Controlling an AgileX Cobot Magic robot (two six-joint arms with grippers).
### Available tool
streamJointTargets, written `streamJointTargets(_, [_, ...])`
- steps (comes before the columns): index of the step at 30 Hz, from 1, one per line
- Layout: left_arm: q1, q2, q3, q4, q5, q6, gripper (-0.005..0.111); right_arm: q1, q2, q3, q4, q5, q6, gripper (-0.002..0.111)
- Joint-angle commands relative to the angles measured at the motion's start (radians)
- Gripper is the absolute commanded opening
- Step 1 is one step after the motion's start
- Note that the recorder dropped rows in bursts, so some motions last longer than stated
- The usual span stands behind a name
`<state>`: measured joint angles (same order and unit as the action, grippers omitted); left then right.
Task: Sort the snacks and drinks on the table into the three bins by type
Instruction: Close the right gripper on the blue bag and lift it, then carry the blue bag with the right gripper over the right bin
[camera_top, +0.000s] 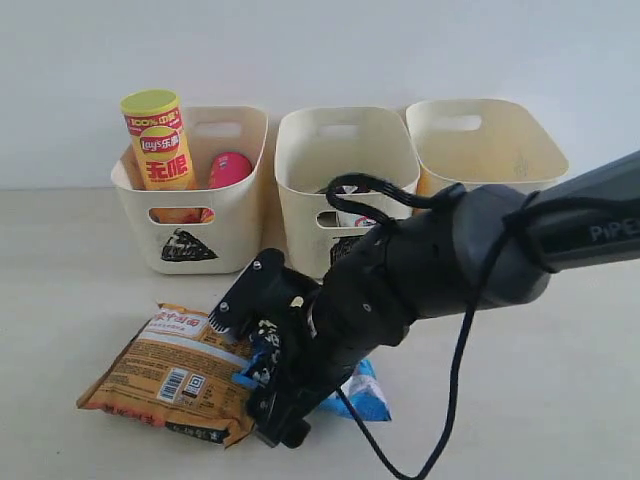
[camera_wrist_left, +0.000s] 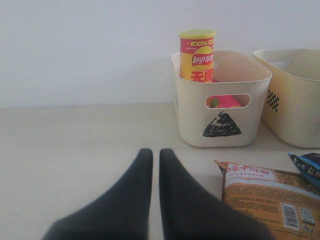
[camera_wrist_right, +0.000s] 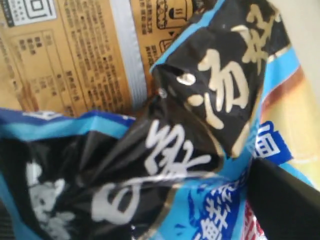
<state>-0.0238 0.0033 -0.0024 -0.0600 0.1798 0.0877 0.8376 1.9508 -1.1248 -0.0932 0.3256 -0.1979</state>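
Exterior view: the right gripper and its arm, lettered "PiPE" before the frame cuts it off, hide most of the blue-black bag. The bag lies on the bench touching the orange-brown bag, with the jaws spread wide over it. The arm also covers part of the middle bin's mark. In the triangle bin, the yellow-red tube reads "Lay's" and "100%", and the pink tube barely shows. The left gripper is closed and empty.

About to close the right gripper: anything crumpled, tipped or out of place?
The blue-black bag under the open right gripper is crumpled and overlaps the orange-brown bag. In the triangle bin the pink tube leans tilted beside the upright yellow-red tube.
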Motion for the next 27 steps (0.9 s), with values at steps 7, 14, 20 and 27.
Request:
streamJointTargets(7, [0.003,-0.003,0.002,-0.003,0.004,0.002,0.004,-0.002,-0.044,0.005,0.006,0.13,0.077,0.002])
streamJointTargets(14, [0.003,-0.003,0.002,-0.003,0.004,0.002,0.004,-0.002,-0.258,0.005,0.006,0.213,0.077,0.002])
streamJointTargets(20, [0.003,-0.003,0.002,-0.003,0.004,0.002,0.004,-0.002,-0.412,0.005,0.006,0.287,0.077,0.002])
streamJointTargets(27, [0.003,-0.003,0.002,-0.003,0.004,0.002,0.004,-0.03,-0.541,0.005,-0.021,0.344,0.085,0.002])
